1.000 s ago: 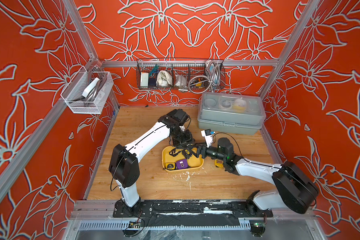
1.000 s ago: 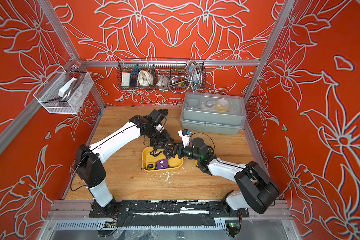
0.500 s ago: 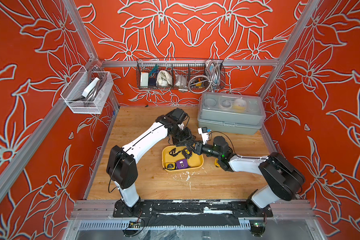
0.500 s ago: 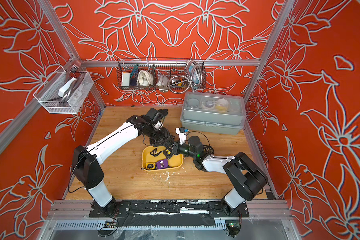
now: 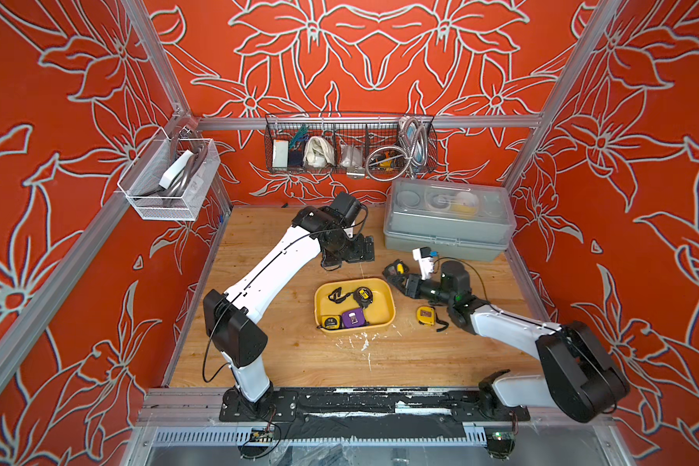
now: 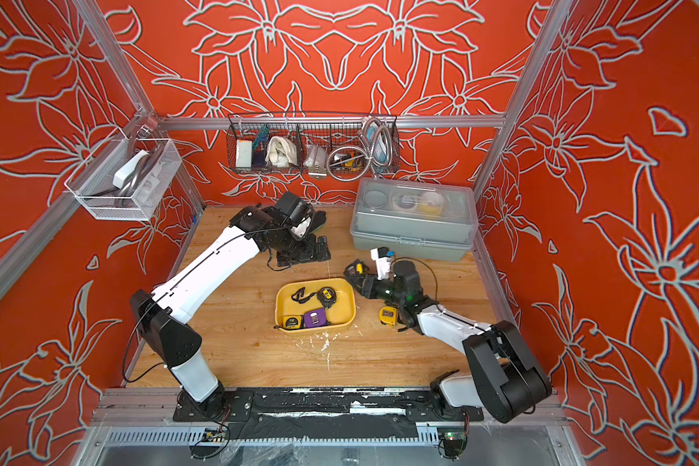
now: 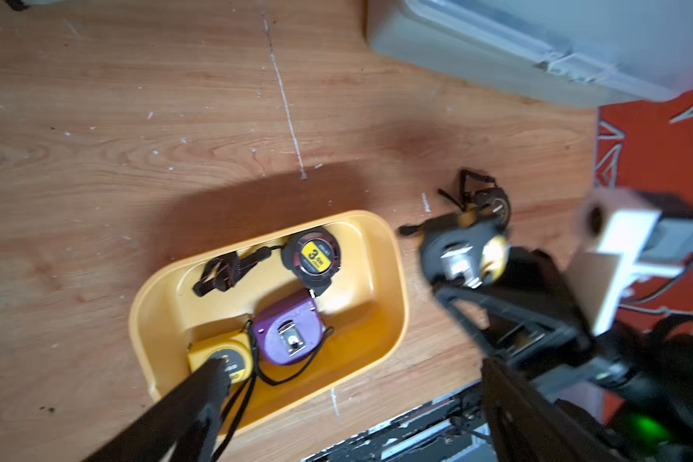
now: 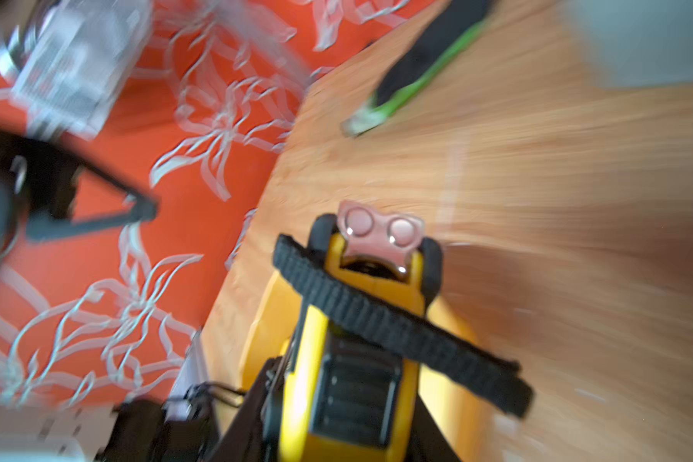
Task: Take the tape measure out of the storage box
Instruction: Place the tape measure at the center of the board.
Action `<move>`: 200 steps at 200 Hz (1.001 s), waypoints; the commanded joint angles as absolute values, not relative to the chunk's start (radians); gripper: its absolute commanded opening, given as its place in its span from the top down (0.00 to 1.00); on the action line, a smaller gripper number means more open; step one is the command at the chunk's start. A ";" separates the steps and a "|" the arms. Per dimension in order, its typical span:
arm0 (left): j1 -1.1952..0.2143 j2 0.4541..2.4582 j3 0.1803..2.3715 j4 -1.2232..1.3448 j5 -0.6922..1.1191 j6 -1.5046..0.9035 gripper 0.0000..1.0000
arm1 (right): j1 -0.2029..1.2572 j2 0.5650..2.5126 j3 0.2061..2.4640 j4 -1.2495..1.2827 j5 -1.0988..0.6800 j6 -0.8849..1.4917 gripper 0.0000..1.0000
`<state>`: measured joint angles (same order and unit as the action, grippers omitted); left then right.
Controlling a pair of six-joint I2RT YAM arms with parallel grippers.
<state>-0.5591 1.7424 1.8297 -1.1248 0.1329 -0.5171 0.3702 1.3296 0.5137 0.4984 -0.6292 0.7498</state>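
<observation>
Both top views look steeply down from high above the near edge of the table (image 5: 299, 363), facing the far wall (image 5: 340, 60). They share almost the same whole scene. The left wrist camera looks down from fairly near on the box (image 7: 357, 316) and the tape measure (image 7: 465, 248) beside it. The right wrist camera sits close behind that tape measure (image 8: 357, 360), facing the left wall (image 8: 177, 200), and its picture is blurred.

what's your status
Right end effector shut on tape measure, outside box. Left end effector open, empty. Three more tapes in box. Nothing in the way.
</observation>
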 commanded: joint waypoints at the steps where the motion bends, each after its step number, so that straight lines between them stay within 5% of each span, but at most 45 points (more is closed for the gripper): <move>1: -0.561 1.801 1.762 -1.199 0.087 -0.410 0.01 | 0.272 1.312 0.542 0.320 -0.727 0.698 0.91; 42: -0.574 1.865 1.675 -1.136 0.105 -0.372 0.00 | 0.204 1.559 0.646 0.247 -0.884 0.706 0.92; 106: -0.632 1.967 1.686 -1.102 0.059 -0.353 0.00 | 0.207 1.652 0.732 0.073 -0.843 0.632 0.86; 134: -0.640 2.024 1.692 -1.082 0.066 -0.346 0.00 | 0.207 1.651 0.734 0.061 -0.830 0.625 0.58; 165: -0.649 2.083 1.716 -1.082 0.063 -0.342 0.00 | 0.207 1.599 0.795 -0.091 -0.762 0.542 0.02; 200: -0.652 2.111 1.731 -1.074 0.057 -0.338 0.00 | 0.208 1.479 0.838 -0.204 -0.673 0.491 0.00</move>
<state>-0.6437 2.1002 1.7020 -1.0729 0.0689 -0.3550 0.2089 1.5661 0.7933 -0.0914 -0.7456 0.5579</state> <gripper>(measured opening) 0.995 0.995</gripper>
